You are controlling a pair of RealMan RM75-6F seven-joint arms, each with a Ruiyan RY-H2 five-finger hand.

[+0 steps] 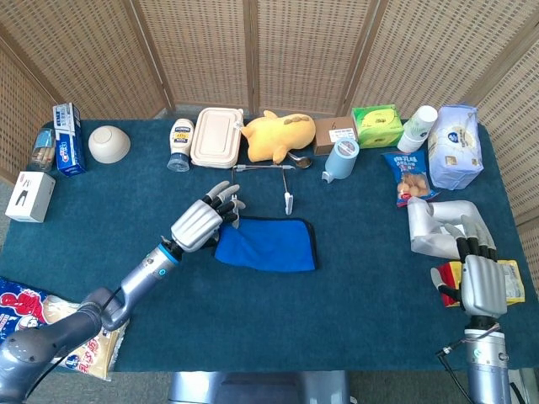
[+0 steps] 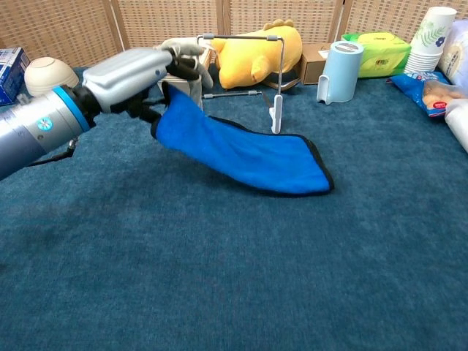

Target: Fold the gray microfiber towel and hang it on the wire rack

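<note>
The towel (image 1: pixel 268 245) (image 2: pixel 248 151) is blue with a dark edge and lies folded. My left hand (image 1: pixel 205 224) (image 2: pixel 142 73) grips its left end and holds that end raised above the table, while the right end still rests on the cloth. The wire rack (image 1: pixel 263 179) (image 2: pixel 240 72) stands just behind the towel, close to the raised hand. My right hand (image 1: pixel 478 284) hangs at the table's right edge, fingers mostly open, holding nothing, seen only in the head view.
Behind the rack are a yellow plush toy (image 1: pixel 278 136), a beige lunch box (image 1: pixel 216 137), a mayonnaise bottle (image 1: pixel 179 144) and a light blue cup (image 1: pixel 341 160). A bowl (image 1: pixel 109 144) sits far left; snack bags (image 1: pixel 408 179) and a silver pack (image 1: pixel 434 226) lie right.
</note>
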